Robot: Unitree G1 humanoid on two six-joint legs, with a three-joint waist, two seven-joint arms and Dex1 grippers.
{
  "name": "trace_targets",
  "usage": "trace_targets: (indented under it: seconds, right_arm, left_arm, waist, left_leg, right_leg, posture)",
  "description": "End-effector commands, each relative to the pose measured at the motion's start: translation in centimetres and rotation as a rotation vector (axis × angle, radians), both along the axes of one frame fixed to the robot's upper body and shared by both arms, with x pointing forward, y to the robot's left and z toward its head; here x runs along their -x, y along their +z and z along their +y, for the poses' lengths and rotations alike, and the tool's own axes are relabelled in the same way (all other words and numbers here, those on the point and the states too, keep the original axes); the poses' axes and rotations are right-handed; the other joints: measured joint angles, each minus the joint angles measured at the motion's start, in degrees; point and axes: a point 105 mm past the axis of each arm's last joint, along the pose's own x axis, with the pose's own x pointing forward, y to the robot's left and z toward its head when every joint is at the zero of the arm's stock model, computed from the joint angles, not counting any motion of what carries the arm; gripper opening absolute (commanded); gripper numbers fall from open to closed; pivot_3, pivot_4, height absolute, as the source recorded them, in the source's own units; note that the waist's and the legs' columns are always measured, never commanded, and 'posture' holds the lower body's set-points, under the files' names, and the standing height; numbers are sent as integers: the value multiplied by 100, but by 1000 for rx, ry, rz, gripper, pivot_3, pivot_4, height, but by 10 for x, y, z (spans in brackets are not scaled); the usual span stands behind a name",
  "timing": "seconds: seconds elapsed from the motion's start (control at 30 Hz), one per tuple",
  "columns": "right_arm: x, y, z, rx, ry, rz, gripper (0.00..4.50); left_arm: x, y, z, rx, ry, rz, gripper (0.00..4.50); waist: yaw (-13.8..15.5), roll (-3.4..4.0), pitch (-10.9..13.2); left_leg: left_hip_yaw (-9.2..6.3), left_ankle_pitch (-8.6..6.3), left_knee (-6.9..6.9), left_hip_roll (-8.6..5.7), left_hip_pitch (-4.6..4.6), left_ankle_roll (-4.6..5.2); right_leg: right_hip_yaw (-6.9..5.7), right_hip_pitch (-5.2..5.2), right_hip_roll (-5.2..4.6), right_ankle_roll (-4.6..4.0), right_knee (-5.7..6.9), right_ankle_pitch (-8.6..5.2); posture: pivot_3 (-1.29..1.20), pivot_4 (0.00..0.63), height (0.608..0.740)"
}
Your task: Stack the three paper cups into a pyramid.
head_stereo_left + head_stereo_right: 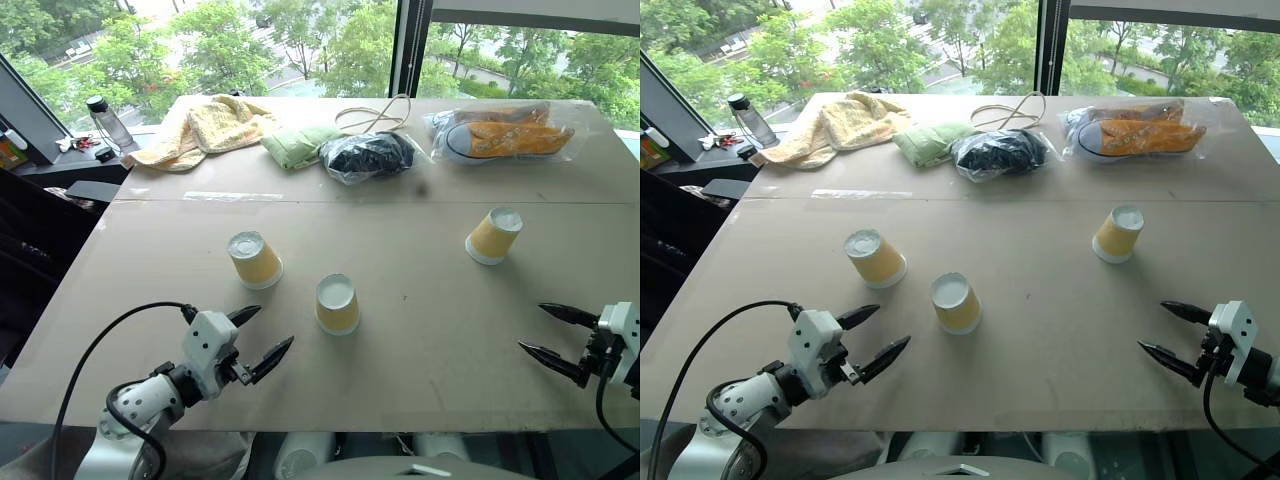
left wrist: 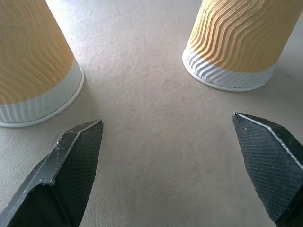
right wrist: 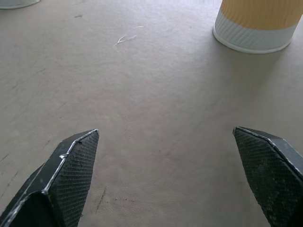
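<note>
Cups sit upside down on my cardboard table, wide rims down, which gives flat white bases to stack on. Two stand near each other on my left: the left cup and the middle cup, close enough to serve as the bottom row, I judge. The third cup stands well apart on my right. My left claw hangs spread wide and empty just short of the pair; my right claw is equally wide and empty, near the lone cup. No pyramid yet. A towel and bags lie beyond, clear of the work.
</note>
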Motion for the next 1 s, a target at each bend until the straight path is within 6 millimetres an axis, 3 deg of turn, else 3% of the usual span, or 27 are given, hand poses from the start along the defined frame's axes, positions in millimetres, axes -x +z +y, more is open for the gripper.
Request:
trace_targets:
  seconds: [0.03,0.17,0.37,0.5,0.67,0.8,1.0]
  right_arm:
    - [-4,10,7,-17,23,-43,4485]
    - [-8,10,23,-43,58,-60,4485]
    - [-5,28,92,-136,287,-84,4485]
    - [-14,37,148,-129,413,-81,4485]
    - [-35,47,207,-99,497,-123,4485]
    - [-44,62,233,-163,561,-133,4485]
    - [-46,65,259,-149,684,-134,4485]
  left_arm:
    - [0,7,0,15,7,-47,4500]
    - [4,10,3,9,-5,-53,4500]
    - [17,49,22,1,-200,-75,4500]
    - [21,84,32,6,-327,-61,4500]
    - [39,107,41,-23,-441,-17,4500]
    - [52,112,39,-19,-472,15,4500]
    - [60,110,36,-7,-449,22,4500]
  waist:
    - [1,0,0]
    - [-2,0,0]
    - [-10,4,2]
    - [-25,-6,7]
    - [-31,-14,15]
    - [-8,-15,19]
    - [-27,-18,20]
  left_leg:
    - [0,0,0,0,0,0]
    - [0,0,0,0,0,0]
    - [-1,0,-1,8,-8,0]
    - [1,0,0,9,-10,0]
    - [4,-1,-1,13,-19,-3]
    - [0,0,-3,13,-37,-10]
    - [-2,-2,-2,12,-34,-14]
  right_leg:
    - [0,0,0,0,0,0]
    - [0,-1,0,0,0,0]
    - [-3,-14,6,-1,3,0]
    - [-7,-16,2,-1,2,0]
    - [-32,-30,-4,-4,-1,1]
    - [-41,-44,-3,-5,-1,2]
    - [-44,-40,-3,-9,-3,4]
  posture:
    - [0,150,740]
    - [0,150,740]
    - [0,150,740]
    - [0,150,740]
    - [0,150,740]
    - [0,150,740]
    - [0,150,740]
